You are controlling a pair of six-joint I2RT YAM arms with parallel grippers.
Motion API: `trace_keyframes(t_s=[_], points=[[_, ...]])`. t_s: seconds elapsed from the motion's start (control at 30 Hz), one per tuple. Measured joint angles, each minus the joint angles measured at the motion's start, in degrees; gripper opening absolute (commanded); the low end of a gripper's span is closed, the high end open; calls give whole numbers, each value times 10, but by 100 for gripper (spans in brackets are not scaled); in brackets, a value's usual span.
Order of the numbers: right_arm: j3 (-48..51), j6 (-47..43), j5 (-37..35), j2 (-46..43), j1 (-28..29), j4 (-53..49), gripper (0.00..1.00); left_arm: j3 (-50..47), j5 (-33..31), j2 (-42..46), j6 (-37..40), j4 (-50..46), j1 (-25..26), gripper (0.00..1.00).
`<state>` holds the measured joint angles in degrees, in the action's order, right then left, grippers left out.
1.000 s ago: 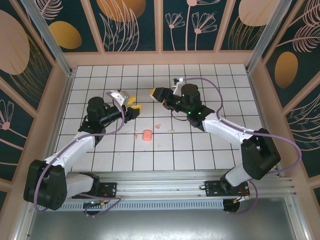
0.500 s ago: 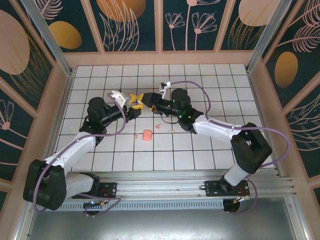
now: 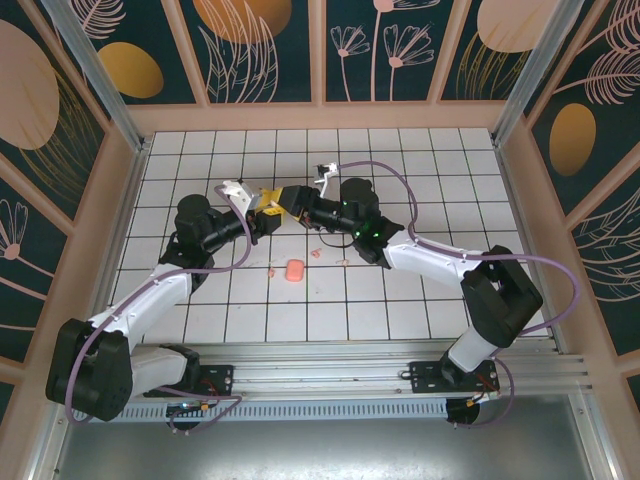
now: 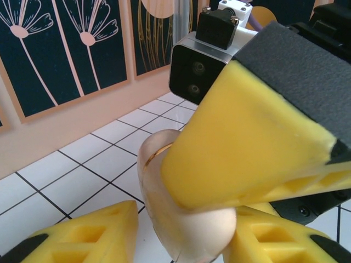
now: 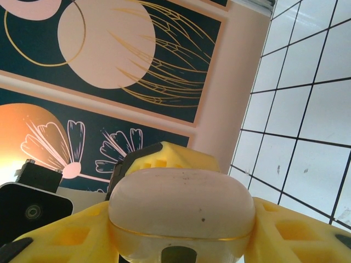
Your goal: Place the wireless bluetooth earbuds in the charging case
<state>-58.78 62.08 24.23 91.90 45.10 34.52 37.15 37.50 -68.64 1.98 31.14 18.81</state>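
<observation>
Over the last second the right gripper [image 3: 287, 199] has swung across to meet the left gripper [image 3: 262, 214]. The two now stand tip to tip beyond the salmon-pink box [image 3: 294, 270], on the side away from the arm bases and a little to its left.

The charging case [image 5: 181, 208] hangs between them, lifted off the table [image 3: 400, 300]. The right gripper pinches it, with a yellow finger pressed to each flank. The left gripper's fingers [image 4: 82, 235] sit close along the lower part of the case, but I cannot tell whether they bear on it yet. The gold seam around the case looks unbroken, so I judge the lid is shut.

The step in hand looks like a handover of the case from the right gripper to the left. The next move calls for the left gripper to close on the case before the right lets go and draws away. Neither may let the smooth shell slip. Only then can an earbud be fetched.

By count there is one case and one salmon-pink box. Of the wireless bluetooth earbuds [image 3: 316, 252] I can make out three tiny pink bits on the tiles. One lies just left of the box and two lie near its right side, and all are too small to tell apart.
</observation>
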Motion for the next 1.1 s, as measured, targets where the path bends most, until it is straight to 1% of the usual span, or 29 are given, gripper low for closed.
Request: trace_keyframes(t_s=[0.17, 0.23, 0.3, 0.4, 0.43, 0.57, 0.63, 0.67, 0.7, 0.73, 0.8, 0.87, 0.93, 1.03, 1.1], points=[[-1, 0, -7, 0, 0, 0, 51, 0, 0, 1, -9, 2, 1, 26], [-1, 0, -8, 0, 0, 0, 52, 0, 0, 2, -11, 2, 1, 24], [-3, -1, -9, 0, 0, -2, 54, 0, 1, 2, -13, 2, 1, 22], [-5, -17, -14, -3, 2, -12, 67, 0, 9, 2, -20, 1, 1, 21], [-5, -31, -18, -7, 2, -22, 70, 0, 12, 2, -25, 1, 1, 21], [-3, -110, -45, -49, 3, -84, 77, 0, 30, 2, -42, 5, 1, 21], [4, -162, -56, -88, 0, -108, 79, 1, 44, 0, -54, 14, 1, 21], [10, -186, -59, -108, -3, -116, 79, 3, 50, -2, -62, 21, 1, 21], [17, -216, -61, -133, -9, -122, 75, 5, 60, -5, -70, 28, 1, 21], [24, -247, -59, -156, -15, -125, 68, 8, 70, -8, -78, 35, 1, 22], [40, -308, -41, -199, -34, -124, 62, 16, 93, -14, -88, 47, 1, 22], [53, -366, -12, -232, -56, -125, 60, 28, 122, -21, -92, 51, 1, 22], [60, -426, 31, -254, -86, -129, 57, 43, 150, -25, -88, 46, 1, 22], [59, -531, 100, -265, -117, -151, 54, 62, 183, -26, -71, 33, 1, 22], [52, -598, 140, -263, -120, -183, 54, 72, 203, -26, -59, 26, 1, 22]])
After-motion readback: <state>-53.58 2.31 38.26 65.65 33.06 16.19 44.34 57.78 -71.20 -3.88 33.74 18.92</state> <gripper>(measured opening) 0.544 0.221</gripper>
